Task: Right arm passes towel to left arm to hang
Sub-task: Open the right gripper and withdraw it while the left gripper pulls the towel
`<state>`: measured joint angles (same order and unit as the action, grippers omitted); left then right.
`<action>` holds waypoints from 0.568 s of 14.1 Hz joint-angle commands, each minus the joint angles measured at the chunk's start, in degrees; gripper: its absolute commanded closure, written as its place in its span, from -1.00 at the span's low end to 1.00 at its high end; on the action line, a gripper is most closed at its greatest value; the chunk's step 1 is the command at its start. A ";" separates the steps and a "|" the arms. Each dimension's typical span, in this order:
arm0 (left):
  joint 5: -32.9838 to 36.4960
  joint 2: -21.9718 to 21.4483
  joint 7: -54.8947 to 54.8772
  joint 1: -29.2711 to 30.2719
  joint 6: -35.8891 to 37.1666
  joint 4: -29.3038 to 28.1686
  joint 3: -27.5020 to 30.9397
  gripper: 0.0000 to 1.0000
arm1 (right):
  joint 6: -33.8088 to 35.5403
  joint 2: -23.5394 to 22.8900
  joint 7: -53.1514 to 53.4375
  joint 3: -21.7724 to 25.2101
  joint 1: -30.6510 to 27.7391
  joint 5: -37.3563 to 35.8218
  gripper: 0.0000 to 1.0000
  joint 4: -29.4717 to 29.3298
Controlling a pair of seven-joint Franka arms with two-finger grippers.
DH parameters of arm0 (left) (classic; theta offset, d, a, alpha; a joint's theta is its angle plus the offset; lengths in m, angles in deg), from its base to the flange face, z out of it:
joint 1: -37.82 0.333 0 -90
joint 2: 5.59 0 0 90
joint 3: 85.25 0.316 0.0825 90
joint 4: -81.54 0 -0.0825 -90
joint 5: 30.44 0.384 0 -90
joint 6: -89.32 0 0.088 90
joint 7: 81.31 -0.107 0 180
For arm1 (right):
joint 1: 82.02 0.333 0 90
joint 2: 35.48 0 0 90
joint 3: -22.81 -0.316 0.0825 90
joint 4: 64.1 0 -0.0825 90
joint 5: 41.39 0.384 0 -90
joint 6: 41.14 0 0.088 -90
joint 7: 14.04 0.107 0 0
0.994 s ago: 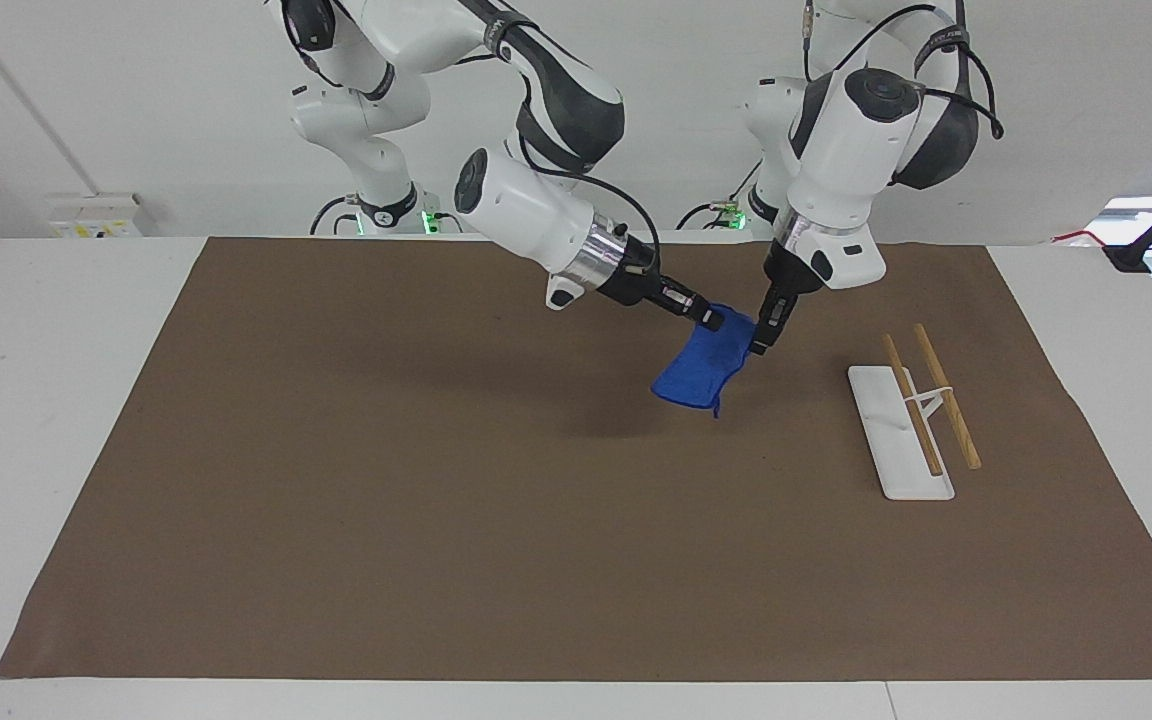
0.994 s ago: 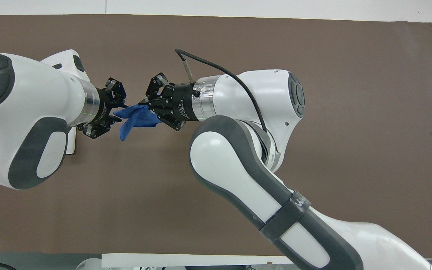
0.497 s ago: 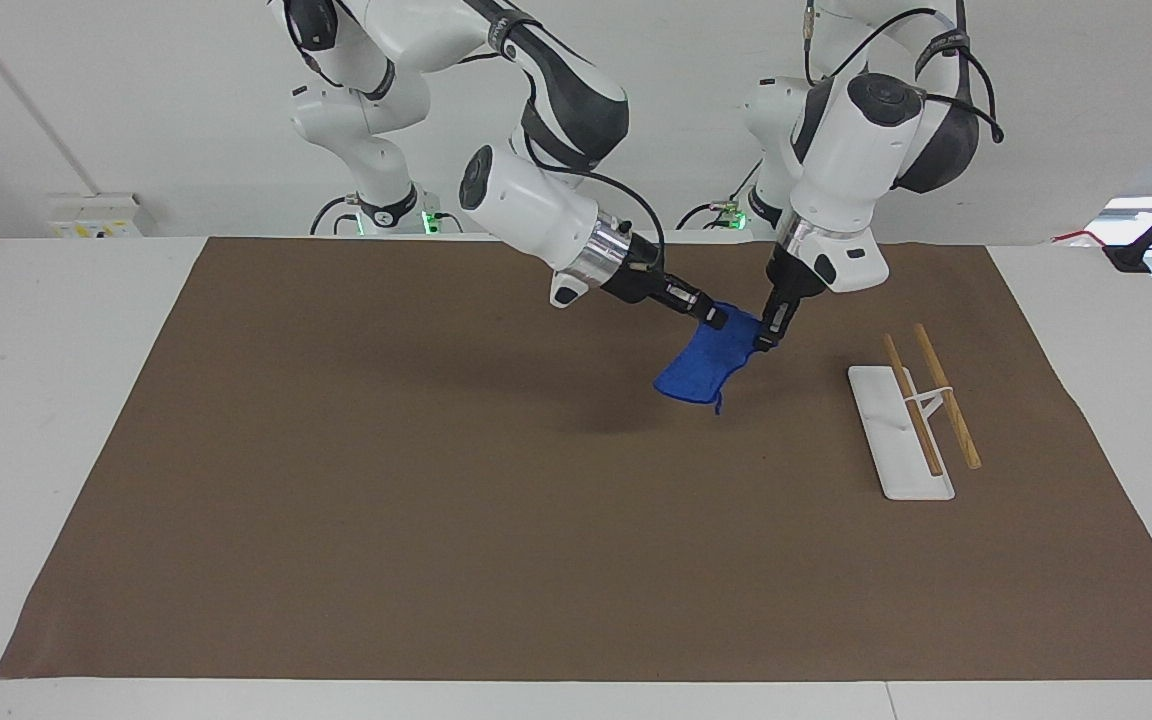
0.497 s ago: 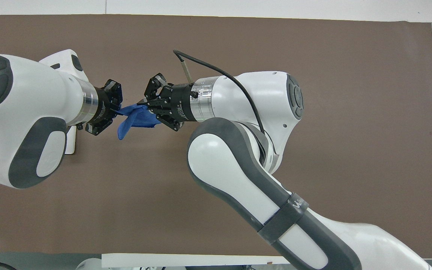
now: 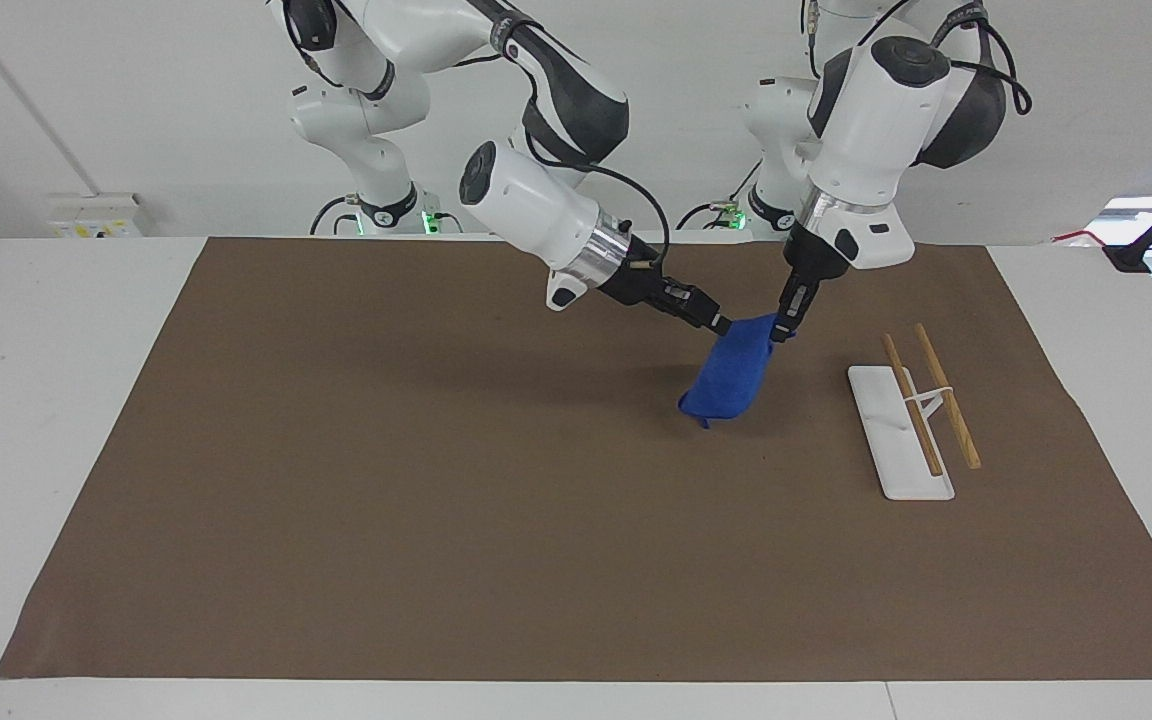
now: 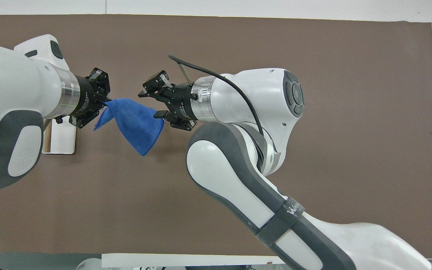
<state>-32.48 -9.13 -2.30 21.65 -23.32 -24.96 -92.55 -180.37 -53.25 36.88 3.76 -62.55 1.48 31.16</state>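
The towel [image 5: 730, 379] is held up over the mat [image 5: 336, 500], hanging limp from one upper corner — that corner is clamped in the left gripper [image 5: 785, 327], whose fingertips are pressed together on the cloth. Beside the towel, toward the right arm's end of the table, the right gripper [image 6: 150, 104] is seen with its fingers spread apart and the cloth no longer pinched between them, one fingertip just at the towel's edge. The hand-over is judged done. Toward the left arm's end from the towel, the rack [image 5: 911, 420] stands on the mat with two wooden rails [image 5: 946, 395] raised above its white base.

For the hanging to go well, the right gripper should be drawn clear before the towel is carried off, so no fold is snagged. The towel should be lifted above the rails, carried across them, and lowered so cloth falls on both sides — the grip being kept until the drape is balanced.
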 commanded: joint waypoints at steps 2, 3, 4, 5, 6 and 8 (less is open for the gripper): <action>3.61 -0.77 -1.22 2.80 2.86 0.23 0.09 1.00 | 14.55 2.65 -8.43 -0.29 -7.93 -19.71 -1.00 -0.51; 4.32 -0.94 -1.92 3.93 2.86 0.06 0.01 1.00 | 19.12 3.52 -14.13 -0.12 -10.12 -23.32 -1.00 -0.43; 4.93 -0.94 -2.88 5.08 2.95 -0.20 0.09 1.00 | 22.65 4.05 -19.15 -0.11 -12.67 -25.71 -1.00 -0.43; 5.64 -1.03 -4.20 6.22 2.86 -0.47 0.09 1.00 | 26.43 4.23 -24.24 -0.11 -15.74 -28.52 -1.00 -0.51; 5.99 -1.12 -6.21 7.62 2.51 -0.73 0.01 1.00 | 29.51 4.41 -29.43 -0.11 -18.47 -31.85 -1.00 -0.86; 5.99 -1.03 -10.61 11.31 1.64 -0.65 0.01 1.00 | 32.52 6.86 -37.18 -0.11 -23.13 -38.36 -1.00 -0.87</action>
<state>-27.05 -9.32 -8.68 29.61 -21.45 -24.97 -92.21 -150.68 -48.70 6.31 4.31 -81.96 -31.76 30.23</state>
